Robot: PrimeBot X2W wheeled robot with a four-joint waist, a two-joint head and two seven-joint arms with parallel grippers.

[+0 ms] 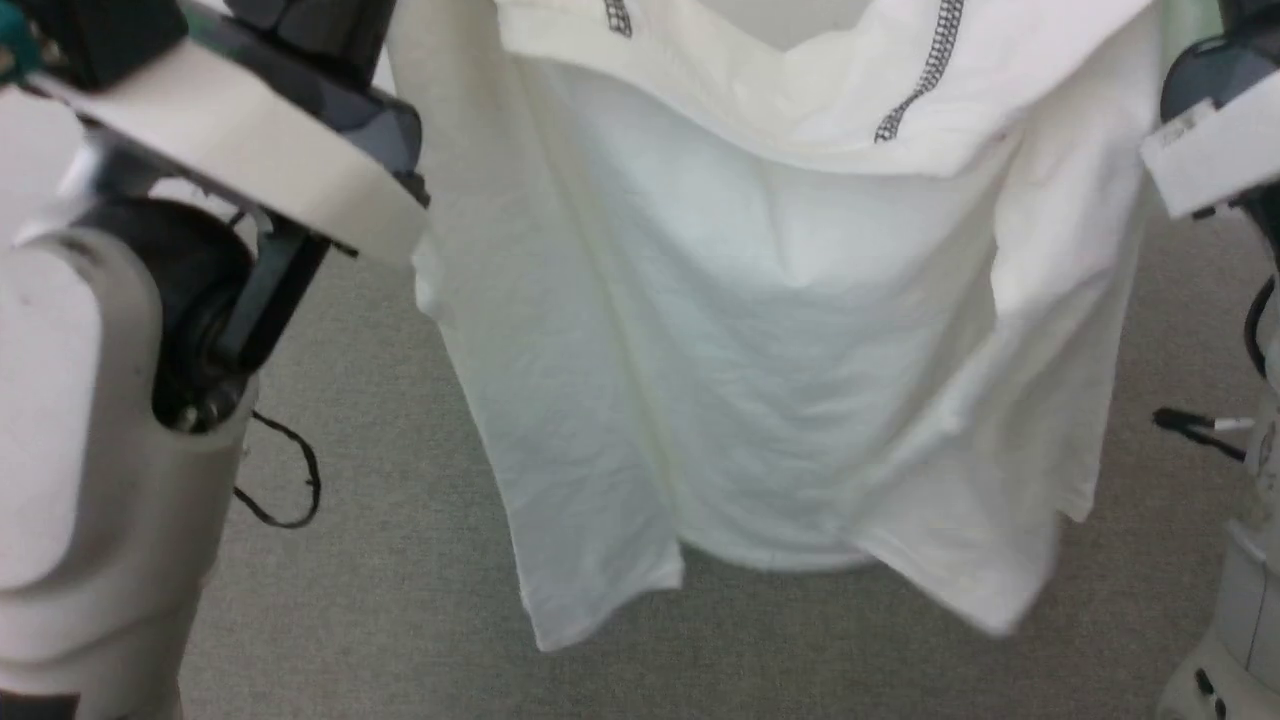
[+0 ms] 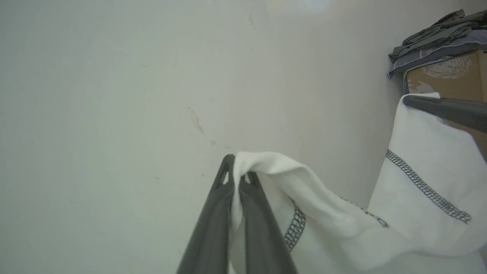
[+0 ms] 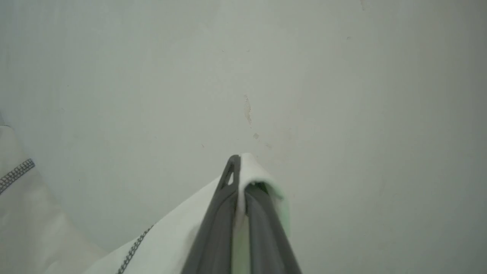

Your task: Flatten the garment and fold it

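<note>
The garment (image 1: 760, 350) takes up the centre of the head view. It hangs in the air as a wide white sheet, its top edge at the top of the frame and its lower hem loose in the lower middle, above the grey floor (image 1: 380, 620). The hem is uneven. The lower right corner droops further than the middle, and soft creases run down the cloth. Near the top, a flap with dark zigzag stitching (image 1: 925, 80) sags forward.

The pale left forearm (image 1: 80, 420) stands at the left edge of the head view, and the right arm's housing (image 1: 1215, 150) at the upper right.

In the left wrist view, the left end effector (image 2: 237, 171) rises from the bottom centre, clamped tight on a bunched fold of the garment. In the right wrist view, the right end effector (image 3: 243, 173) is likewise pinched closed, with white cloth draped over its tip.

This looks like the flattening step: the top is held up by two upper points so that it hangs out straight. Folding has not begun.

The next move probably calls for lowering both arms together, letting the hem touch down first, then drawing the cloth back so it lies smooth. Both grips should stay level and spread apart so the sagging flap pulls taut.
</note>
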